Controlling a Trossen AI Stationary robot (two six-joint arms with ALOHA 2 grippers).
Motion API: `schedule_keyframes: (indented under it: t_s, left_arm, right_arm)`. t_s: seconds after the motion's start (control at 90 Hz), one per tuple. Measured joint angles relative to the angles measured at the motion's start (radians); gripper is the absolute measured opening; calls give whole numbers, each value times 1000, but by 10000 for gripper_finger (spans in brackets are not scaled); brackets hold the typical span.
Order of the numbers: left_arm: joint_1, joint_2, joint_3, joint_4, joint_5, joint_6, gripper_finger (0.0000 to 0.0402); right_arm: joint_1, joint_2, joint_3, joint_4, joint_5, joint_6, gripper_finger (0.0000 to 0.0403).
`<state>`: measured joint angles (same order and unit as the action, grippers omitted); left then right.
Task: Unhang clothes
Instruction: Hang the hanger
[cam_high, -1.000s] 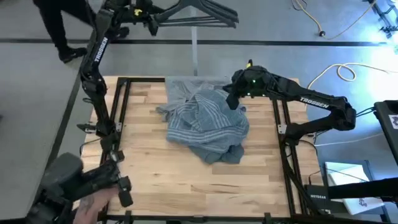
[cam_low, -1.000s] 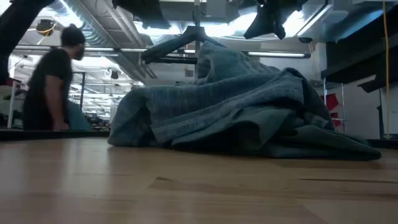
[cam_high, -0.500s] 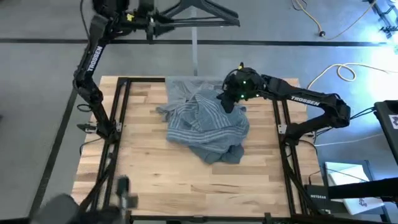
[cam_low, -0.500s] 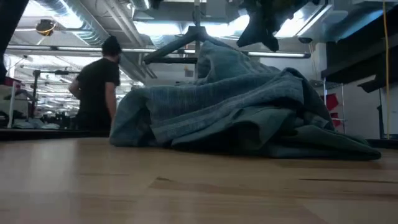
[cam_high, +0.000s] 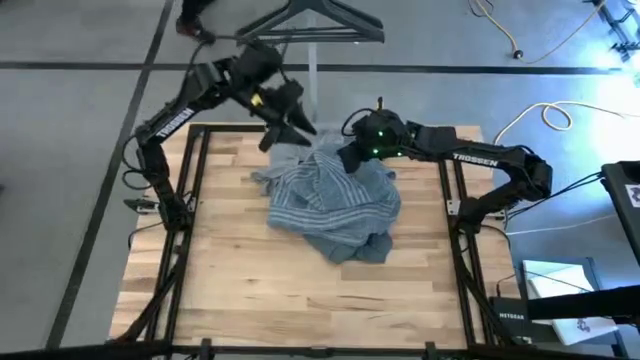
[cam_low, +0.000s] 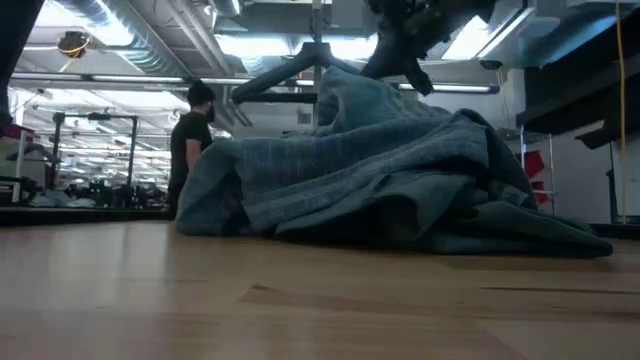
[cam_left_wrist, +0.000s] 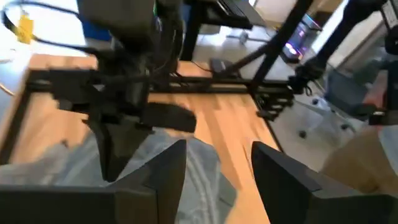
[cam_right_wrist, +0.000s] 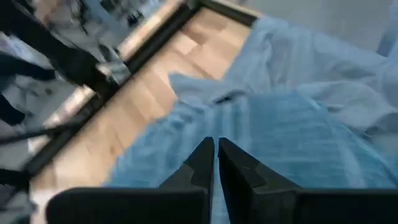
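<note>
The clothes lie in a crumpled heap at the table's far middle. A blue-grey striped shirt is on top, and paler grey cloth shows at the heap's far side. My right gripper hangs shut just over the heap's far right part, and in the low view it is clear of the cloth. My left gripper stands open above the heap's far left corner, with nothing between its fingers.
A dark clothes hanger hangs on a pole beyond the table's far edge. Dark frame rails run along the table's left and right sides. Bare wood lies toward the near edge. A person stands far off in the room.
My left arm has swung in from beyond the table's far left corner, near the hanger, and come down toward the heap's far left corner. My right gripper has gone a little toward the table's left over the heap. The clothes have stayed still.
</note>
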<state>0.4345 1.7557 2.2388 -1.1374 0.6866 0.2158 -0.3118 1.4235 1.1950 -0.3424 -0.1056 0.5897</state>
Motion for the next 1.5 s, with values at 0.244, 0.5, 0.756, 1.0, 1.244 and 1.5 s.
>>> schedule_keyframes:
  t_s: [0.244,0.5,0.756,1.0,1.244,1.5]
  left_arm:
    - [-213,-11,-138,28,-207,-78,164]
    - [-449,-136,-432,424,-530,-197,164]
    - [-529,-240,-788,766,-669,-304,164]
    - [-514,-262,-1113,1087,-664,-481,164]
    - [-528,-262,-1251,1312,-690,-657,164]
    - [-574,-262,-1269,1278,-820,-732,164]
  right_arm:
    - [154,6,0,-115,252,205,5]
    - [429,6,0,-225,535,450,5]
    - [610,5,0,-383,592,670,5]
    - [620,-5,0,-731,460,687,5]
    - [619,-53,-23,-860,316,370,3]
    - [619,-226,-393,-404,94,111,0]
